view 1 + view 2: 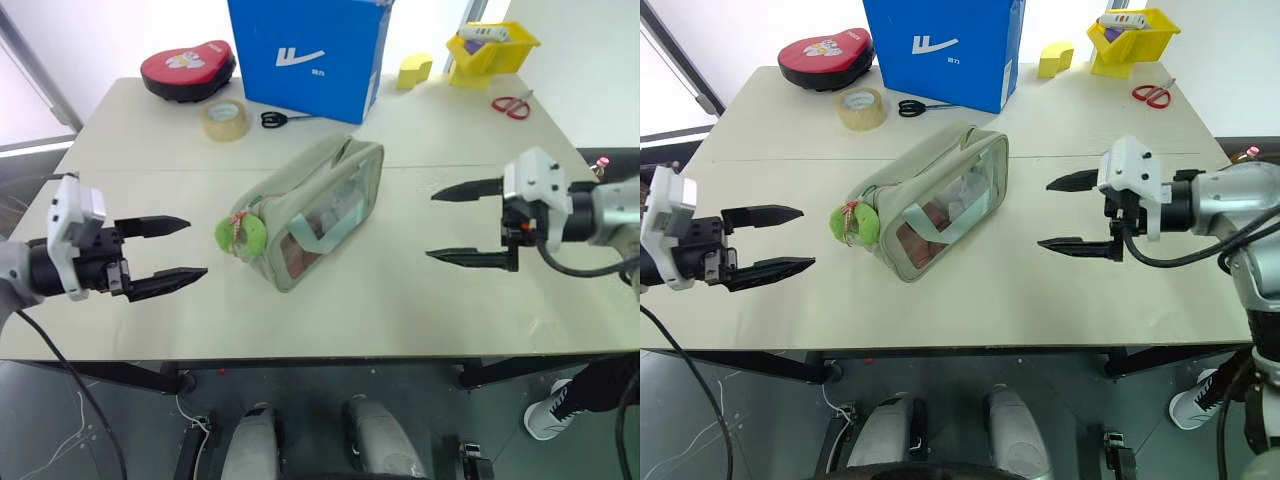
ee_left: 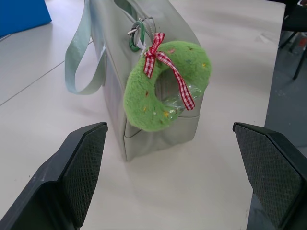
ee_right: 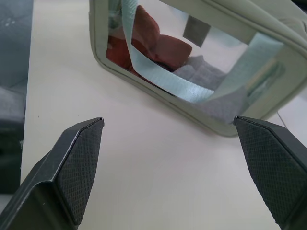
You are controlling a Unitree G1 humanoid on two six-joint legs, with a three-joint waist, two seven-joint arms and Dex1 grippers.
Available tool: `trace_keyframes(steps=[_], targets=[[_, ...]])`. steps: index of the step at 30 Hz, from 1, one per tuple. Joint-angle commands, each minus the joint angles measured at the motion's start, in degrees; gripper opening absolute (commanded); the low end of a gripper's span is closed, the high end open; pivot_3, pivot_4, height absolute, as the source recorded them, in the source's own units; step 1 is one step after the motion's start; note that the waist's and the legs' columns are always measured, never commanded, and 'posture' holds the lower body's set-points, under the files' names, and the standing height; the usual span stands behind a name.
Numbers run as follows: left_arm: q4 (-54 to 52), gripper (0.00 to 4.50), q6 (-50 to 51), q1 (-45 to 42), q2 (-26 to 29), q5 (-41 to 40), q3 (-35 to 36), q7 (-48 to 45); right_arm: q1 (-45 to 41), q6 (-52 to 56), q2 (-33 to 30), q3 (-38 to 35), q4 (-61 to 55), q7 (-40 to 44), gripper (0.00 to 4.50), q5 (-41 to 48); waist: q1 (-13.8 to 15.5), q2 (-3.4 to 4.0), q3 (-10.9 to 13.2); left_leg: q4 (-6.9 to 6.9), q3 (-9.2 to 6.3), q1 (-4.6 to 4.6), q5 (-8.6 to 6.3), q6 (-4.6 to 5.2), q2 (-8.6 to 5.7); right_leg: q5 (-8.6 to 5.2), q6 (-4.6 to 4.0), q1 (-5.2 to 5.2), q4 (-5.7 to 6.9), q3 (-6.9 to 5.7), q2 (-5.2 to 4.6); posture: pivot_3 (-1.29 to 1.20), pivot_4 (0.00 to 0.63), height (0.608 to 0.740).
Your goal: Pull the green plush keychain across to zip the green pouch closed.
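Observation:
The green pouch (image 1: 318,206) lies at an angle in the middle of the table, its clear window (image 3: 192,62) facing my right side, with a light teal strap across it. The green plush keychain (image 1: 241,235), a lime ring with a red checked ribbon (image 2: 165,84), hangs at the pouch's near-left end from the zipper pull. My left gripper (image 1: 166,255) hovers open a short way left of the keychain, nothing between its fingers. On the other side, my right gripper (image 1: 466,225) stands open to the right of the pouch, empty and apart from it.
A blue box (image 1: 310,50) stands behind the pouch. A tape roll (image 1: 225,119), black scissors (image 1: 283,119) and a red case (image 1: 187,68) lie at the back left. A yellow block (image 1: 414,70), yellow bin (image 1: 492,48) and red scissors (image 1: 513,105) sit back right.

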Motion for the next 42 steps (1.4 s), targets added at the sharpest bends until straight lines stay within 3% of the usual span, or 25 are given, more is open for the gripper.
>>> trace_keyframes(steps=[1, 10, 15, 24, 26, 28, 34, 38, 42], targets=[[-0.5, 4.47, -0.6, -1.5, 0.5, -0.4, 0.2, -0.1, -4.7, -3.4, 1.3, 2.0, 1.9, 2.4, 4.5, -1.8, 0.0, 0.0, 0.0, 0.0, 0.0, 0.0, 0.0, 0.0, 0.0, 0.0, 0.0, 0.0, 0.0, 0.0, 0.0, 0.0, 0.15, 0.737], [-0.2, 4.47, -0.8, -3.1, -0.4, -0.8, -1.3, -0.2, -31.8, -19.8, 17.4, 15.3, 24.6, 11.2, 4.5, -13.5, -1.4, 0.07, 0.0, -0.03, 0.01, 0.01, 0.0, -0.01, 0.05, 0.03, -0.04, -0.07, 0.06, -0.05, 0.01, 0.0, 0.15, 0.737], [-1.5, 4.47, 0.4, -3.6, -1.2, -3.6, 0.3, 0.5, -38.9, -27.5, 24.2, 17.8, 35.7, 12.9, 4.5, -17.9, -1.4, 0.05, 0.0, -0.04, -0.09, -0.06, 0.01, -0.02, 0.05, 0.03, -0.03, -0.08, 0.03, -0.08, -0.11, 0.0, 0.15, 0.737], [-2.8, 4.47, 3.2, -6.6, -3.1, -11.0, 2.3, 3.4, -43.5, -37.2, 32.7, 20.6, 48.5, 9.8, 4.5, -25.8, -1.7, 0.05, 0.0, -0.01, -0.17, -0.03, 0.03, -0.05, 0.07, 0.03, -0.03, -0.09, 0.1, -0.09, -0.11, 0.0, 0.15, 0.737], [-2.4, 4.5, 4.2, -8.8, -4.2, -15.0, 3.7, 4.8, -43.3, -37.8, 33.4, 20.8, 48.9, 9.9, 3.98, -26.5, -1.5, 0.06, 0.0, -0.03, -0.18, -0.03, 0.03, -0.06, 0.07, 0.03, -0.03, -0.11, 0.11, -0.09, -0.12, 0.0, 0.15, 0.737], [-2.2, 4.5, 4.9, -9.7, -4.3, -16.5, 4.1, 5.4, -43.2, -38.4, 33.7, 21.0, 49.6, 10.0, 3.15, -27.3, -1.5, 0.04, 0.0, 0.0, -0.23, -0.06, 0.04, -0.08, 0.08, 0.03, -0.03, -0.1, 0.11, -0.15, -0.14, 0.0, 0.15, 0.737], [-2.1, 4.5, 4.4, -9.1, -3.7, -15.1, 2.8, 4.9, -43.4, -39.7, 34.7, 21.3, 51.1, 9.1, 0.04, -29.5, -1.7, 0.04, 0.0, -0.01, -0.23, -0.04, 0.08, -0.15, 0.06, 0.03, -0.03, -0.09, 0.13, -0.15, -0.13, 0.0, 0.15, 0.737], [-2.1, 4.5, 4.0, -9.2, -4.0, -14.8, 2.6, 5.1, -43.5, -39.6, 34.0, 20.9, 50.5, 9.4, 0.04, -30.0, -1.7, 0.04, 0.0, -0.01, -0.23, -0.02, 0.09, -0.16, 0.06, 0.03, -0.03, -0.09, 0.15, -0.15, -0.12, 0.0, 0.15, 0.737], [-2.0, 4.5, 3.5, -9.6, -4.6, -15.1, 3.1, 5.9, -43.4, -27.5, 31.1, 19.8, 43.5, 9.7, 0.04, -29.9, -1.5, 0.05, 0.0, -0.01, -0.23, -0.03, 0.09, -0.17, 0.06, 0.03, -0.03, -0.09, 0.15, -0.14, -0.13, 0.0, 0.15, 0.737]])
